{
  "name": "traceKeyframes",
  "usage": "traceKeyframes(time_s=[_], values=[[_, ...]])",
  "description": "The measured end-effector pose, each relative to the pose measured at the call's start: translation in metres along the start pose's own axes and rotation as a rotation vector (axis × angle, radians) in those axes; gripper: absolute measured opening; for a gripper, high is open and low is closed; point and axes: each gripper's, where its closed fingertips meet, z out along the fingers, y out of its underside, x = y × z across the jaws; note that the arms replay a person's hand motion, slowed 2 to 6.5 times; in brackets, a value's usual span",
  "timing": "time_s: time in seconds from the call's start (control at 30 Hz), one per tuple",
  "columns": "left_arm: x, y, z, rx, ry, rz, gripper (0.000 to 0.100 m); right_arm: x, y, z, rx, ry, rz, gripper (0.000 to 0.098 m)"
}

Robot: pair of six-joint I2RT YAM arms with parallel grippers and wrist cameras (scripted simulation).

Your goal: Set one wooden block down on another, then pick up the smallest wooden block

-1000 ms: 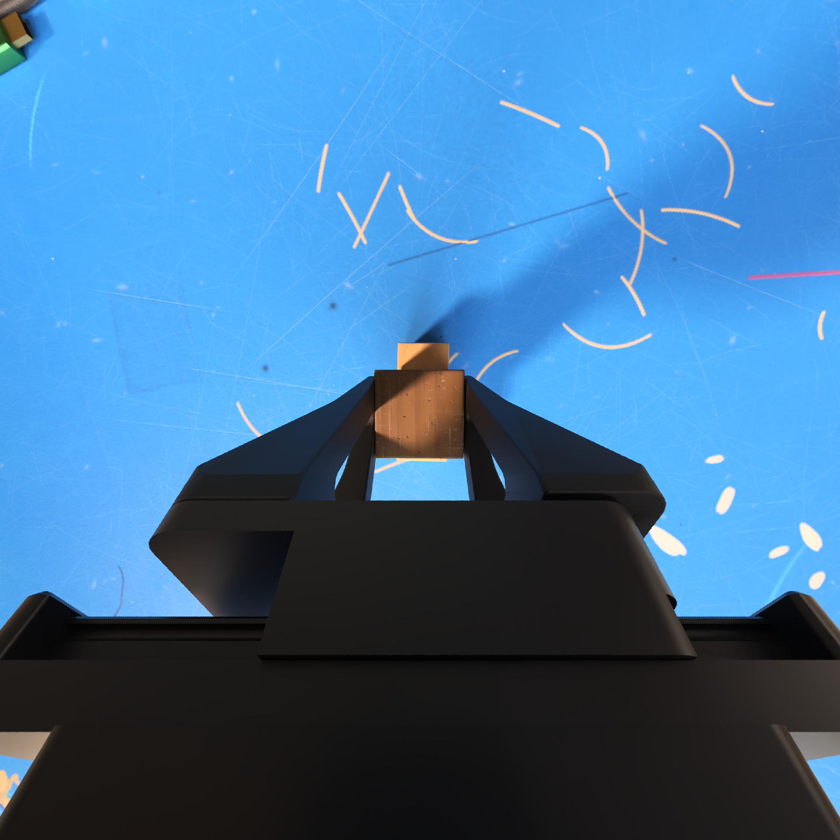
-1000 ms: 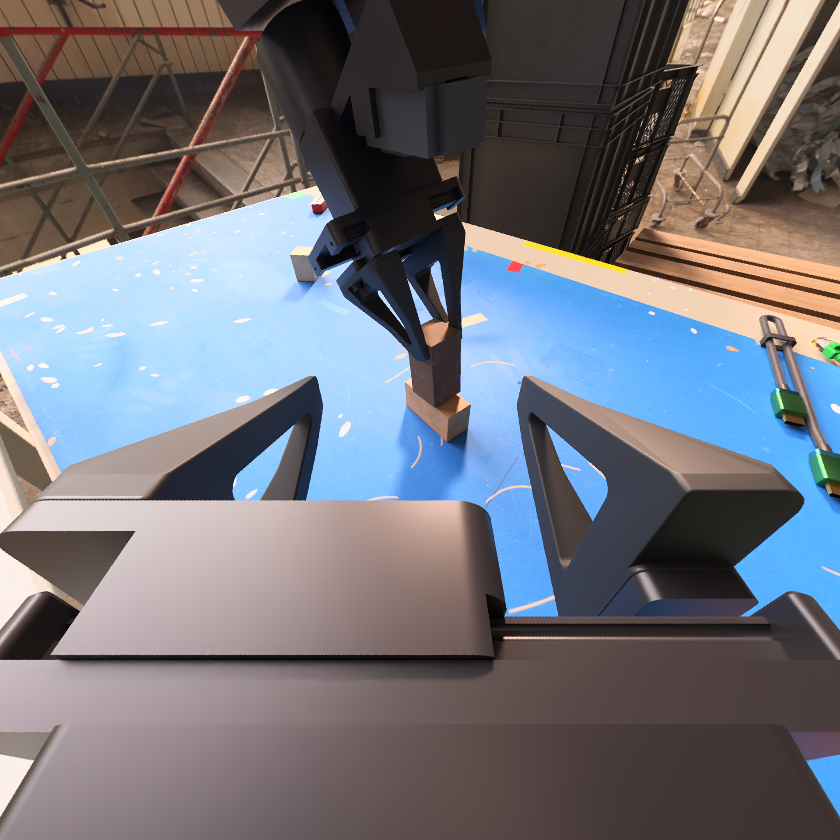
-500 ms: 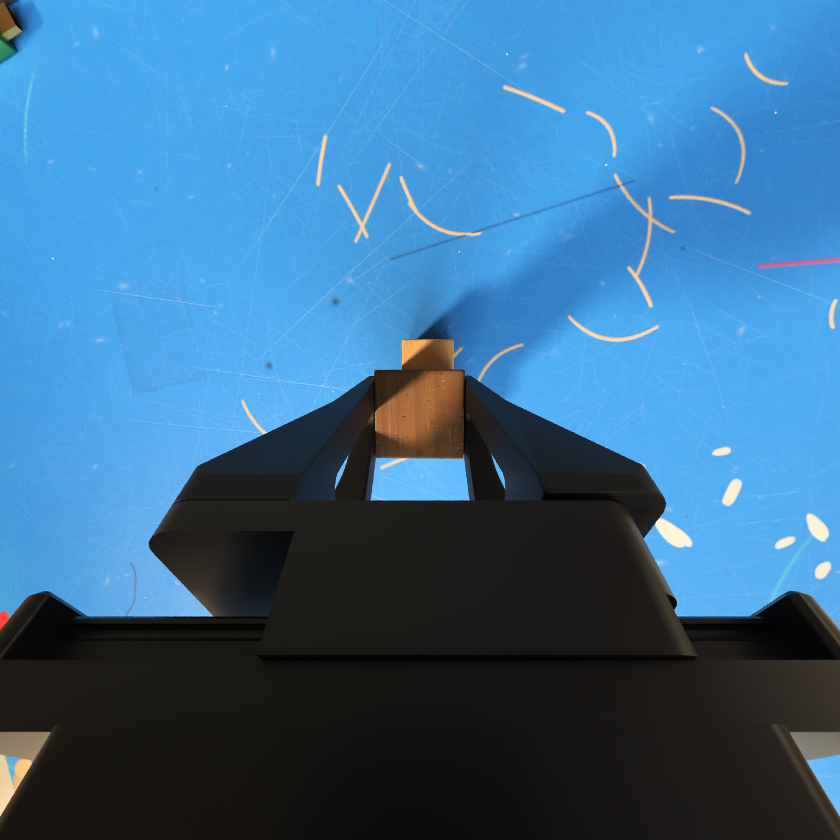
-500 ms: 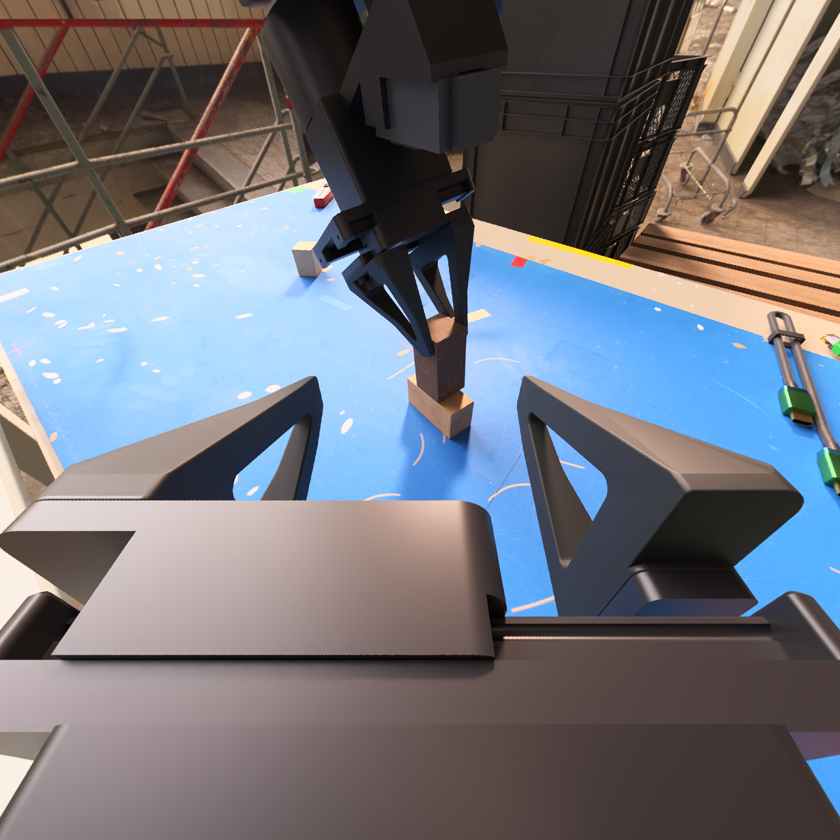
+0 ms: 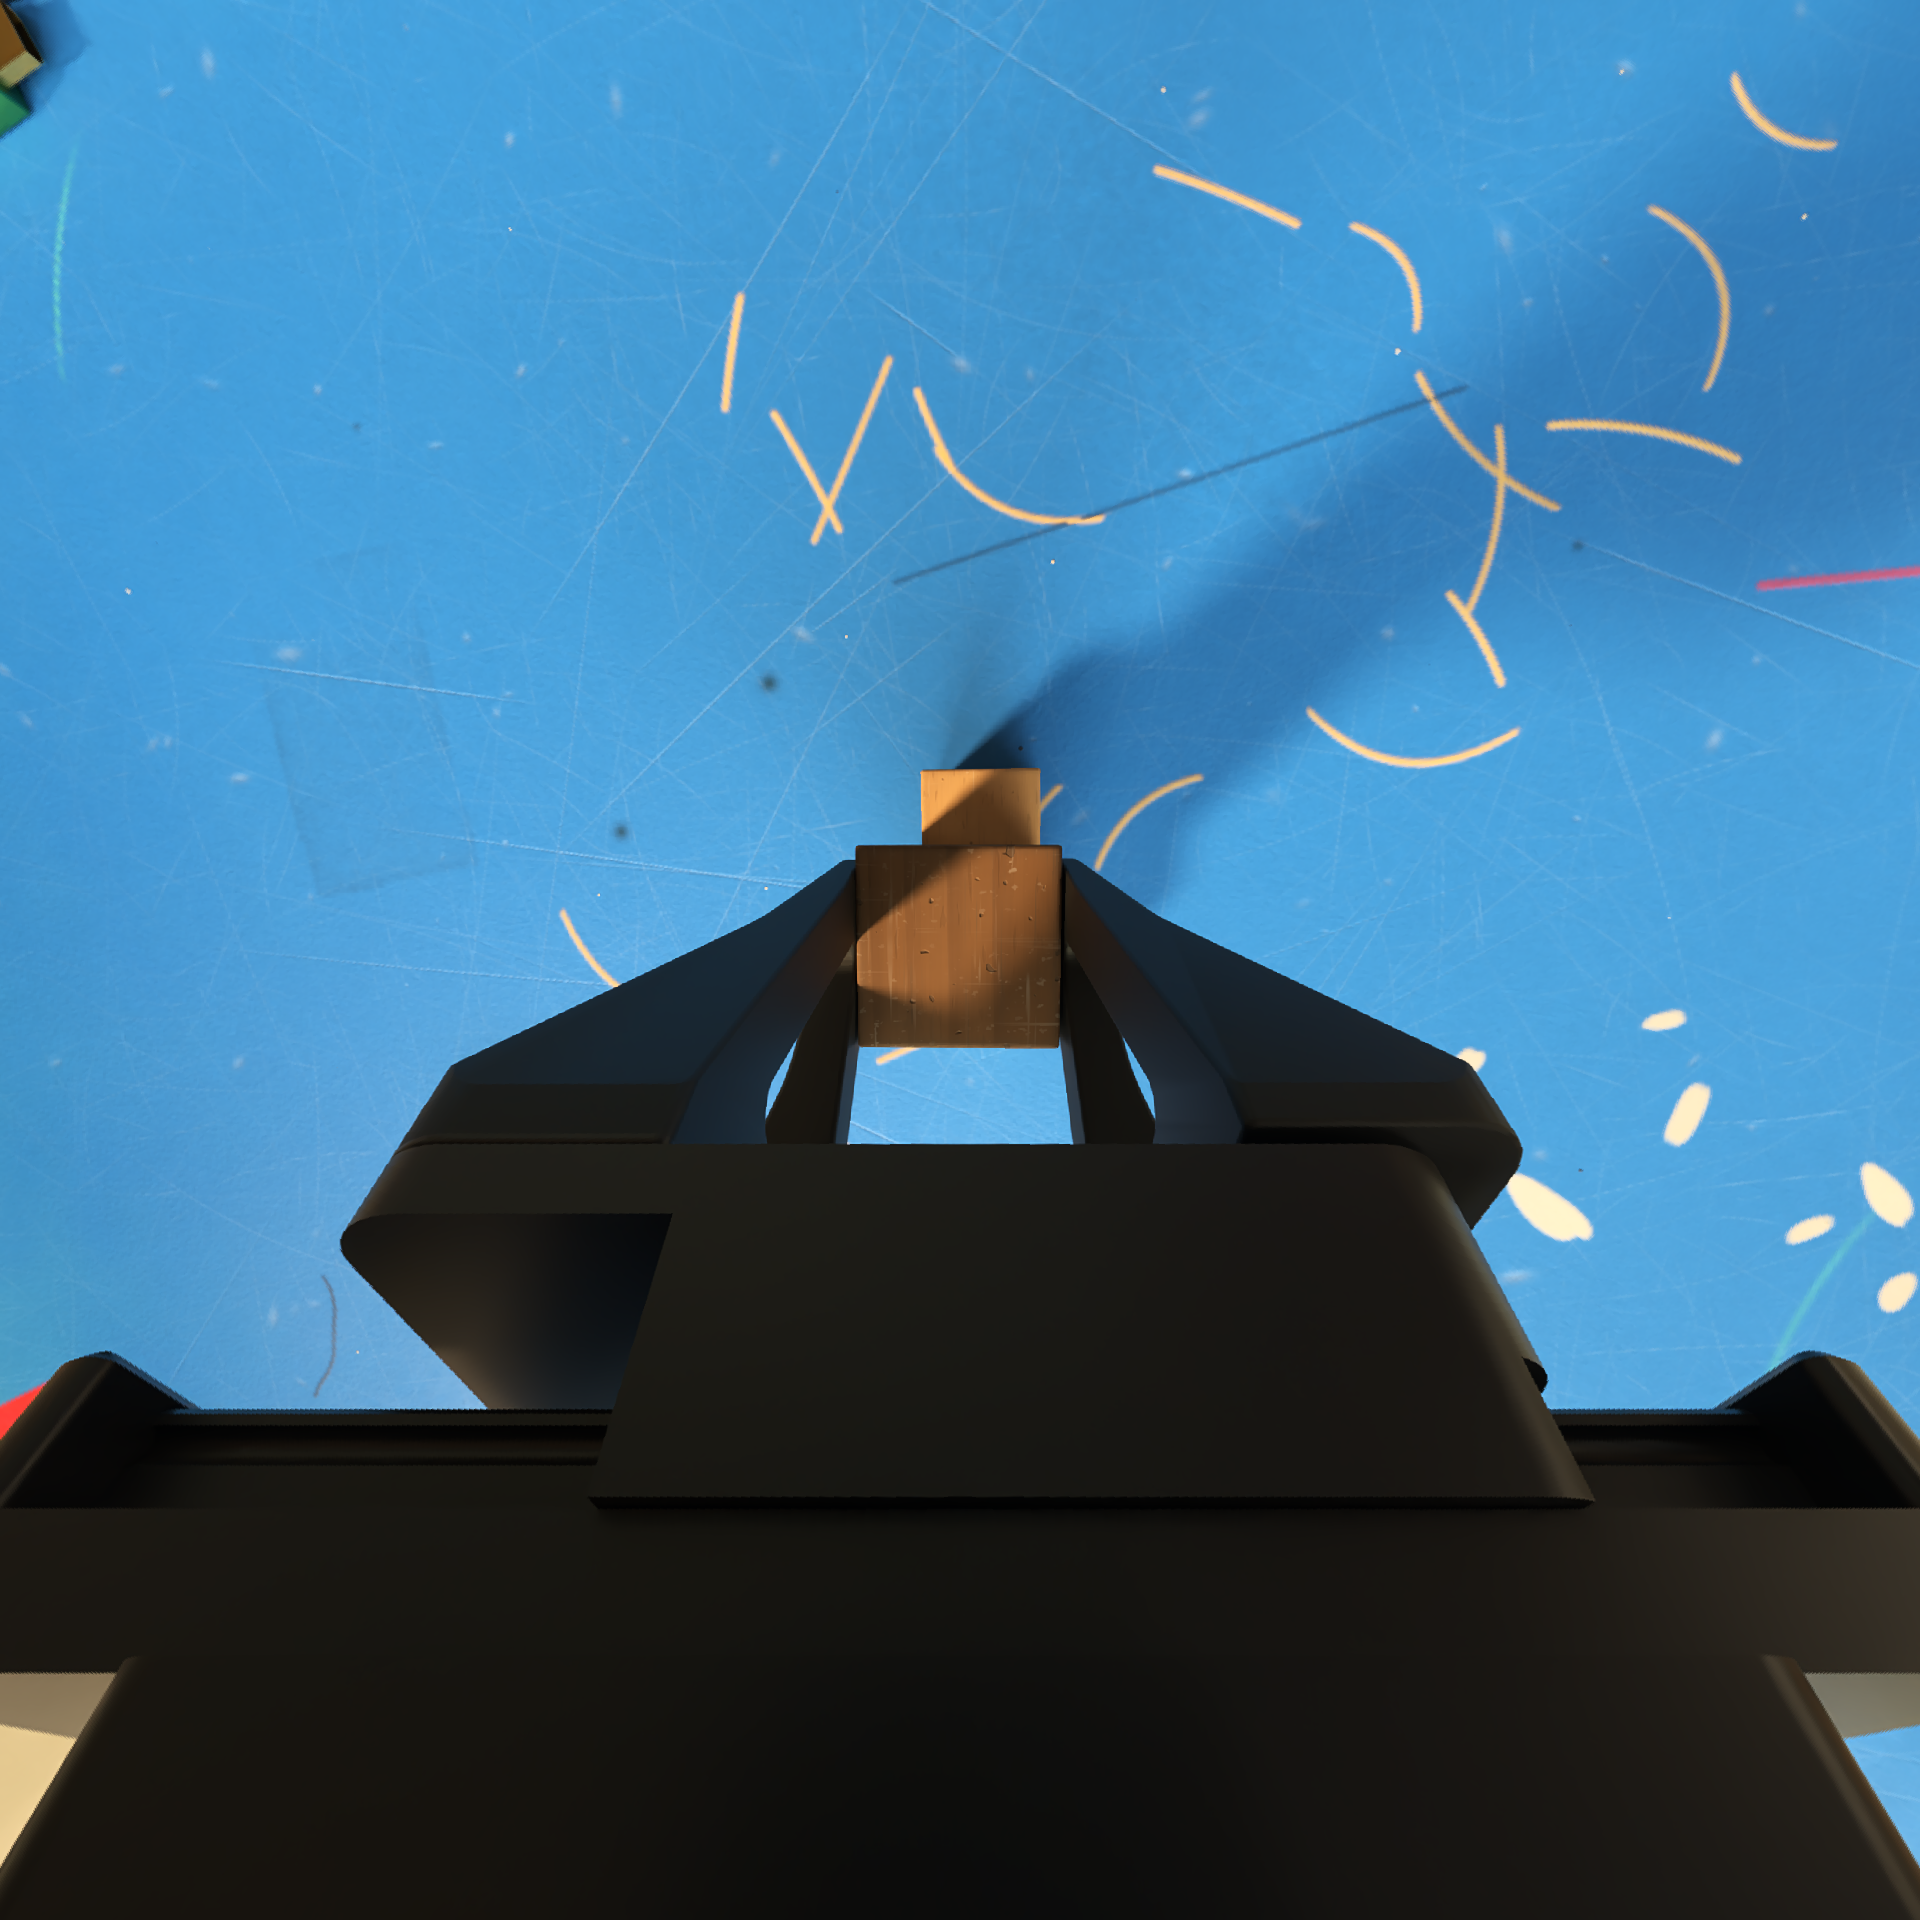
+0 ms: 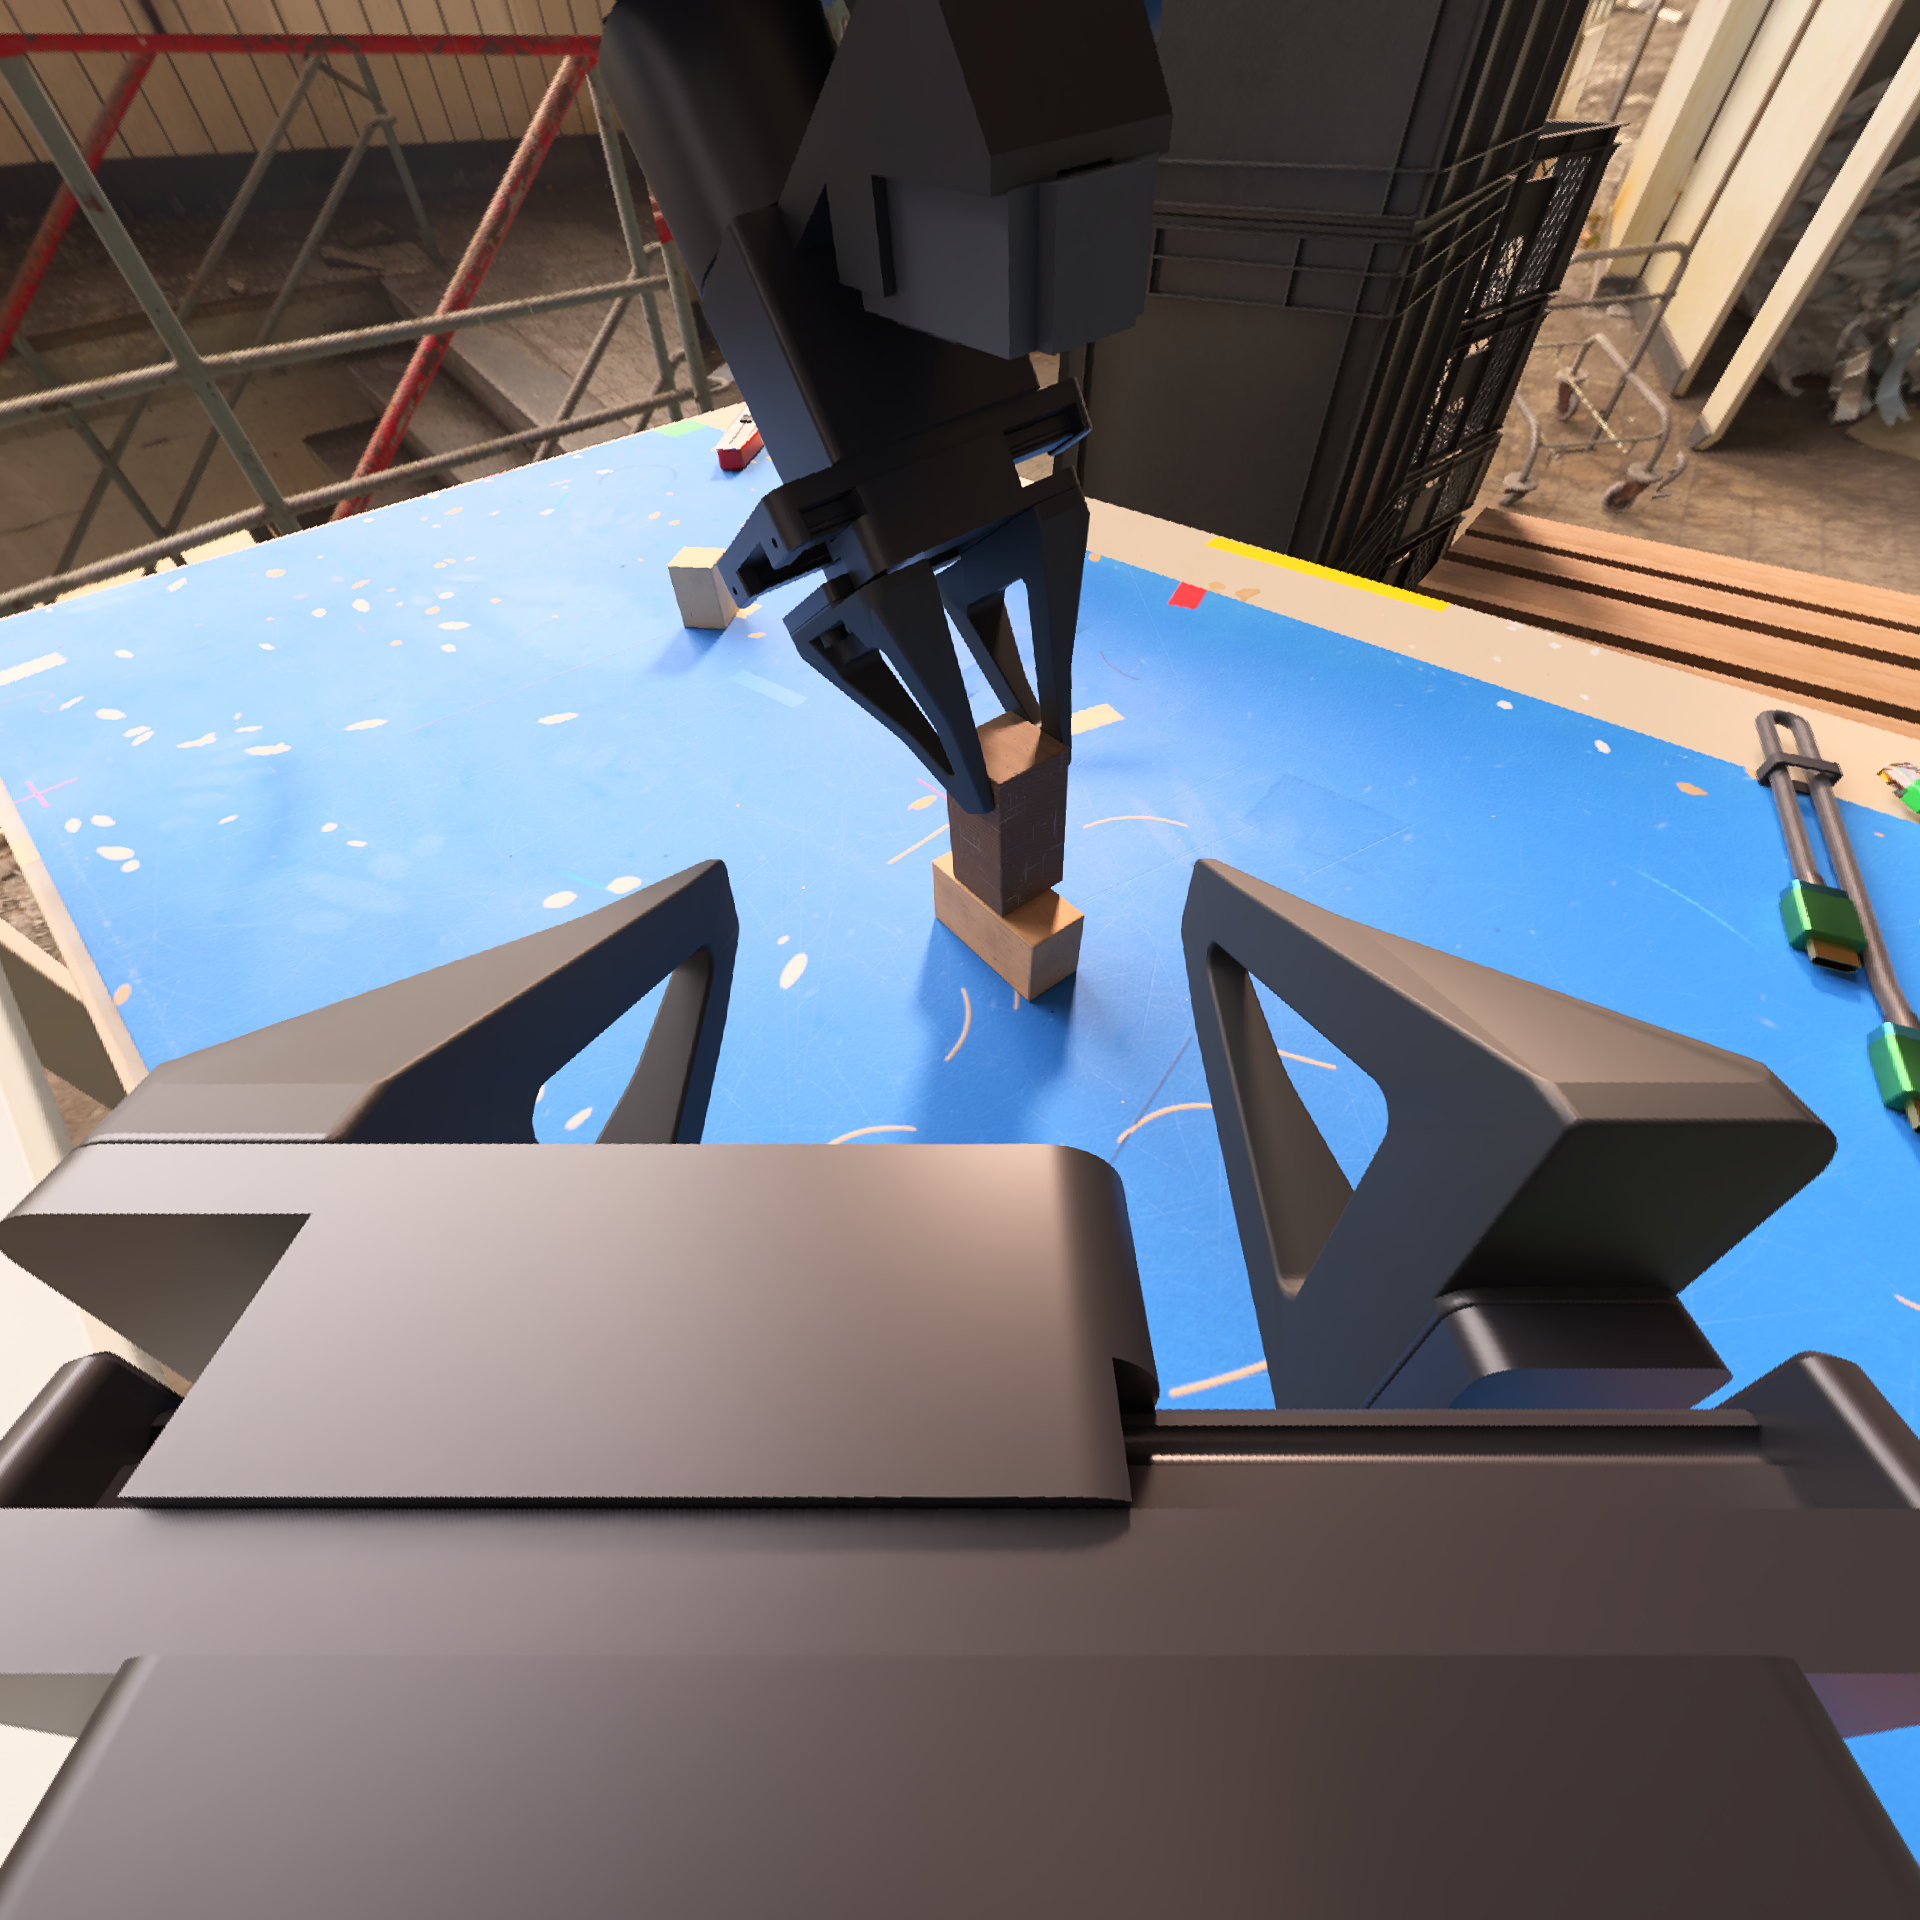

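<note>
My left gripper (image 5: 958,935) is shut on a tall dark-brown wooden block (image 5: 958,945), held upright. In the right wrist view this dark block (image 6: 1013,831) is just above a pale wooden block (image 6: 1023,935) lying on the blue mat, with the left gripper (image 6: 1003,774) still gripping its top. From above, the pale block (image 5: 980,805) shows just beyond the held one. A small pale wooden block (image 6: 701,587) sits farther back left. My right gripper (image 6: 956,894) is open and empty, hovering in front of the two blocks.
The blue mat (image 6: 312,748) covers the table. A cable with green plugs (image 6: 1829,925) lies at the right edge. A black crate (image 6: 1351,291) stands behind the table, and a small red item (image 6: 738,447) lies at the far edge. Coloured blocks (image 5: 12,73) show at the left wrist view's top-left corner.
The left gripper has lowered the dark block closer to the pale block. The right gripper has moved slightly.
</note>
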Motion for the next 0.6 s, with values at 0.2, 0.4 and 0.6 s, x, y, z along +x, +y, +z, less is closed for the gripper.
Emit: traceKeyframes(time_s=[0.2,0.4,0.6], values=[[0.0002,-0.0003,0.0004,-0.011,0.001,0.009,0.031,-0.0012,0.0003,0.0006,-0.002,-0.005,0.000,0.0732],[-0.0002,-0.0005,0.0007,-0.018,0.004,0.011,0.031,-0.0028,0.0006,0.0009,-0.006,-0.011,-0.003,0.0731],[-0.0004,-0.0005,0.0007,-0.021,0.005,0.013,0.031,-0.0030,0.0002,0.0008,-0.006,-0.011,-0.006,0.0731]])
